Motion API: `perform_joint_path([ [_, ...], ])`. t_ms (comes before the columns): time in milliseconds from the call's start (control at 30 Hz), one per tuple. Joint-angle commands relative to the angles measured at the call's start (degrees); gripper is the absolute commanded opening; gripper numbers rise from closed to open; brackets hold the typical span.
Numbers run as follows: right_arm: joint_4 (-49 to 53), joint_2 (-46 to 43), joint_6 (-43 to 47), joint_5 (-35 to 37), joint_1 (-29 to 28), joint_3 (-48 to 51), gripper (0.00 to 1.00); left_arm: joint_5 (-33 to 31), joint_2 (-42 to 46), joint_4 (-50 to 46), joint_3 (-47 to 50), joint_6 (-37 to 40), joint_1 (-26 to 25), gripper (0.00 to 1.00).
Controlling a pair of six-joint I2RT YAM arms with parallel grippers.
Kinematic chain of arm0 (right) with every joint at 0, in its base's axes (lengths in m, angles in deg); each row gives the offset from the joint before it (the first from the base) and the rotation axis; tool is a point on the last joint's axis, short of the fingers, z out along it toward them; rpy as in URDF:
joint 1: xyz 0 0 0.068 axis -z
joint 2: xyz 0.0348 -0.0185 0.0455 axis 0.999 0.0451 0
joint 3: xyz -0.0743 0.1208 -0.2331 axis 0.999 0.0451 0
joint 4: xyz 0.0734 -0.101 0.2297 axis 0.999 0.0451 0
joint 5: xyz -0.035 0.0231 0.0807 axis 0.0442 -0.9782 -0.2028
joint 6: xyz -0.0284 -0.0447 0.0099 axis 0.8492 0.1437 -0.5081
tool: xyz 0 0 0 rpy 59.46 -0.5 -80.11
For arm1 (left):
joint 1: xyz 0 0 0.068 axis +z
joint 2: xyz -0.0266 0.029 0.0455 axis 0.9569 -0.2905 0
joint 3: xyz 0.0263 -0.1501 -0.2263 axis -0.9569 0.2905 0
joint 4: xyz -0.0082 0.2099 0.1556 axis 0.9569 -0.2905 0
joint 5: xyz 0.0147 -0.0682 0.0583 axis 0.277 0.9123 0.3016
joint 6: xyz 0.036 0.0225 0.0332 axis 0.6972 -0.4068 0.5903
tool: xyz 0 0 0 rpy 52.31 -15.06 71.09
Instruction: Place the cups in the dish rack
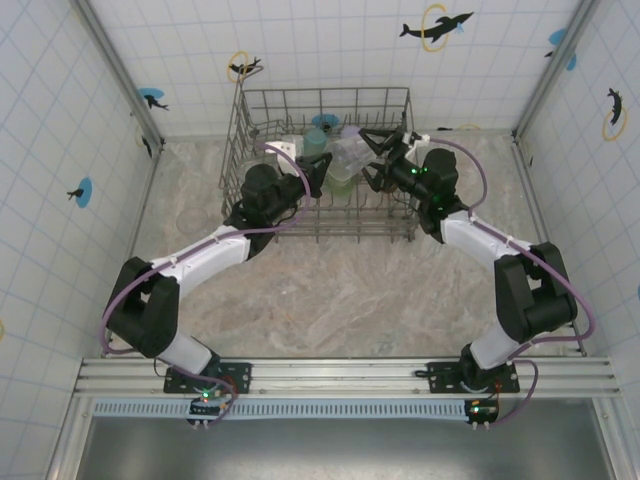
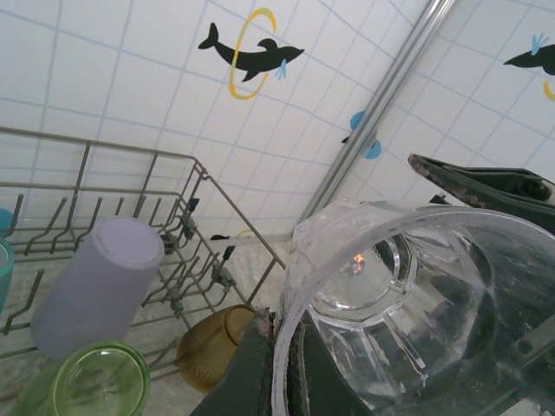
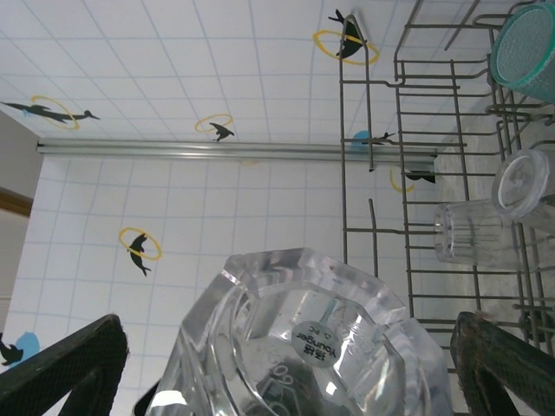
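The left tool point(image 2: 279, 368) is pinched shut on the rim of a clear cup point(image 2: 408, 303) and holds it above the rack point(image 1: 330, 100), which stands at the far middle of the bench point(image 1: 330, 290). Below, in the left wrist view, a lavender cup point(image 2: 95, 286) stands upside down among the tines. A green cup point(image 2: 95, 381) is just beside it, and an amber cup point(image 2: 212, 347) is near (whether that one sits inside the wires is hard to tell). To the right, the right tool point(image 3: 286, 334) is spread wide, one finger on each side of the held cup's faceted base, neither touching it. Beyond, a teal cup point(image 3: 525, 48) and two more clear cups point(image 3: 468, 230) rest in the rack.
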Motion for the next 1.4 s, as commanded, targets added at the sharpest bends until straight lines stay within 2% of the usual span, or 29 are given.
perform_joint_path([
  [0,-3.62,0.77,-1.78,2.35,-0.36,-2.40,0.95,1.85,-0.66,5.19,0.17,-1.21,-0.06,0.00],
  [333,-10.04,2.37,-6.74,2.20,-0.44,-0.40,0.70,3.37,-1.77,3.19,0.08,-0.15,-0.11,0.00],
  [400,-10.87,2.73,-7.26,1.74,-0.51,-0.31,0.62,3.37,-1.73,2.47,0.08,0.16,-0.06,0.00],
  [667,-10.21,1.88,-4.90,2.38,-0.60,0.03,0.41,2.96,-1.64,-4.00,-2.56,0.70,-0.07,0.00],
  [833,-10.46,2.14,-4.21,2.10,-0.69,-0.95,0.32,1.86,-0.48,-6.51,-3.00,0.94,-0.10,0.09],
  [1033,-9.62,2.10,-3.23,2.44,-1.21,-1.35,0.30,-0.14,1.12,-8.83,-2.77,1.60,-0.06,0.25],
  [1133,-9.10,2.30,-2.80,2.41,-1.49,-1.97,0.30,-1.38,1.99,-9.59,-2.41,2.02,-0.04,0.27],
  [1367,-8.10,2.93,-1.67,2.42,-2.26,-3.64,0.27,-3.66,3.36,-11.09,-2.13,2.63,-0.04,0.38],
])
